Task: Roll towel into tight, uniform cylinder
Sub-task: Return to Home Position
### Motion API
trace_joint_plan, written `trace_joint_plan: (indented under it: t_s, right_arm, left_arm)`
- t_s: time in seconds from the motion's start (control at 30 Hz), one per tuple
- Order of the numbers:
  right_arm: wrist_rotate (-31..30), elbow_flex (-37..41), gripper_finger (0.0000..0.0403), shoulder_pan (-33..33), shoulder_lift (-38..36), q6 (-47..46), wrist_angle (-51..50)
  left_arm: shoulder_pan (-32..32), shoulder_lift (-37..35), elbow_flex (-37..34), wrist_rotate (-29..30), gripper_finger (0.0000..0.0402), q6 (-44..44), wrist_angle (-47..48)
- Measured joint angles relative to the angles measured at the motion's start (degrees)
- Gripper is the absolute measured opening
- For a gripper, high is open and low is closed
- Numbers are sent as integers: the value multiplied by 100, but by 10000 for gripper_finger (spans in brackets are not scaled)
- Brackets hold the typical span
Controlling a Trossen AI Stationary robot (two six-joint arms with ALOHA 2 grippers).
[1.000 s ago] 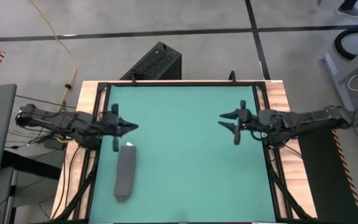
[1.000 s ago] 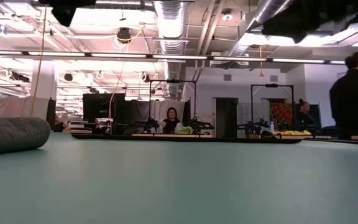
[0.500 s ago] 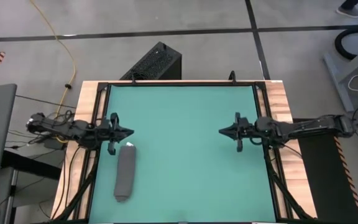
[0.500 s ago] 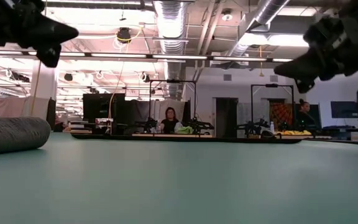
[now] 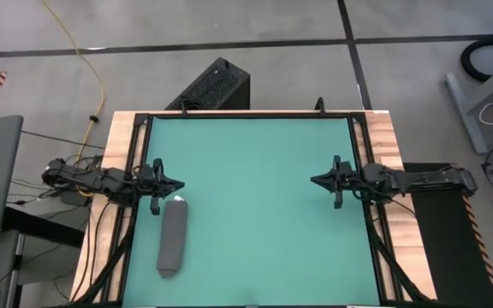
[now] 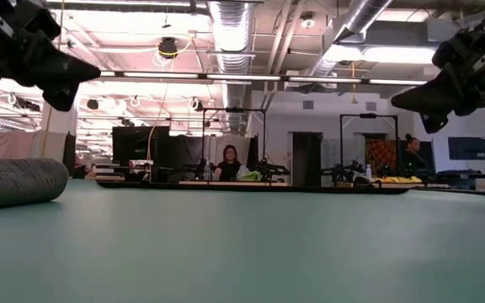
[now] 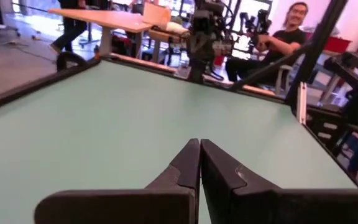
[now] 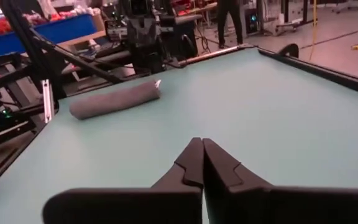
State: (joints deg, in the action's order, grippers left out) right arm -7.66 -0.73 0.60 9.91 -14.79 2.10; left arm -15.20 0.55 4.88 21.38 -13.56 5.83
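The towel [image 5: 172,238] is a slim grey roll lying on the green table [image 5: 255,188] near its left edge, and it looks pretty even end to end. Its little white tag [image 8: 158,83] pokes out at one end. The left gripper [image 5: 181,183] hangs above the table just off that tagged end, fingers pressed together on nothing. The right gripper [image 5: 315,180] is well apart, over by the right edge, pinched closed and empty too. Rolling looks done to me, so this is the park-the-arms bit. Next move just needs both arms tucking home without clipping the roll.
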Motion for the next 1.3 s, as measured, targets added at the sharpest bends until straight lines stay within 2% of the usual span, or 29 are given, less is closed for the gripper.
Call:
trace_joint_plan:
  t_s: [0.13,0.3,0.43,1.3]
  right_arm:
    - [4,0,35,29,-74,5,19]
    - [4,0,48,30,-74,7,13]
    - [6,0,50,30,-79,11,13]
    - [9,4,51,30,-76,20,8]
  left_arm:
    - [0,64,-248,-222,0,164,-475]
    - [0,88,-246,9,0,544,-535]
    - [0,130,-240,146,0,614,-407]
    - [2,134,-238,142,0,478,-385]
